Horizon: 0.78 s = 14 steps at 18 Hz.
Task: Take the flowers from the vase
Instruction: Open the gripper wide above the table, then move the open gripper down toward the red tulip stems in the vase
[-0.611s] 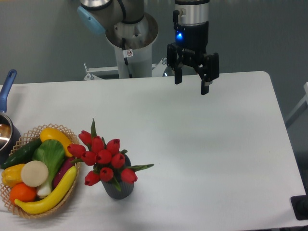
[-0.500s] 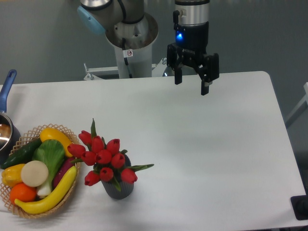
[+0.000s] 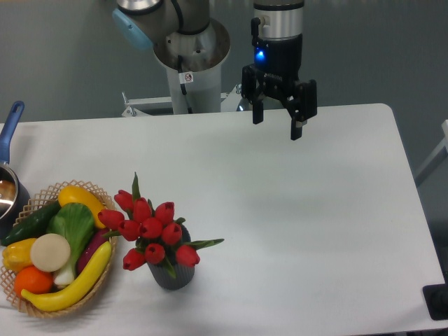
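Note:
A bunch of red tulip flowers [image 3: 149, 229] with green leaves stands in a small dark grey ribbed vase [image 3: 171, 275] near the table's front left. My gripper [image 3: 277, 127] hangs high over the far middle of the table, well up and to the right of the flowers. Its two black fingers are spread apart with nothing between them.
A wicker basket [image 3: 28, 308] of fruit and vegetables sits just left of the vase, nearly touching the blooms. A pot with a blue handle [image 3: 10, 126] stands at the left edge. The robot's base [image 3: 190, 56] rises behind the table's far edge.
The gripper has shifted very slightly to the left; nothing else has moved.

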Available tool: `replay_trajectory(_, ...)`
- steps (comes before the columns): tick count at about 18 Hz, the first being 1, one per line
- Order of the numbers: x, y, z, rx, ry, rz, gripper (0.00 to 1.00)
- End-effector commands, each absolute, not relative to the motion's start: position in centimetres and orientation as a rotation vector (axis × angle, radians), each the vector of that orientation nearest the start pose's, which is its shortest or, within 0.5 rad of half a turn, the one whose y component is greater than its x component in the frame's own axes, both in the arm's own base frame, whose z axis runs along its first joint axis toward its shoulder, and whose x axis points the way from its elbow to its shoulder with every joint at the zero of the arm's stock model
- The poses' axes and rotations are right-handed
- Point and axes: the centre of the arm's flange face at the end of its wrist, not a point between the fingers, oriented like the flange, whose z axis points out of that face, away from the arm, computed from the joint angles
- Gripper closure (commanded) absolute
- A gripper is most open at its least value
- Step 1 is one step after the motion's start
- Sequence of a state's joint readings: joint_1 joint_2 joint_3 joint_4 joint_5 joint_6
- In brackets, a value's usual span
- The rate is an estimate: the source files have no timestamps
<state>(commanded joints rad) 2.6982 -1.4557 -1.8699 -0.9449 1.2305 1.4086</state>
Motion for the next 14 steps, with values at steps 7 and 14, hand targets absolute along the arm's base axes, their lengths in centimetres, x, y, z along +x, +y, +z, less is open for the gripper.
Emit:
replay_trajectory(7,-34.6,35.8,46.1,-2.563,0.273,0.292,0.0)
replay_trajectory(14,-33.4,36.8,44.3,-2.483,0.173,0.122,0.0)
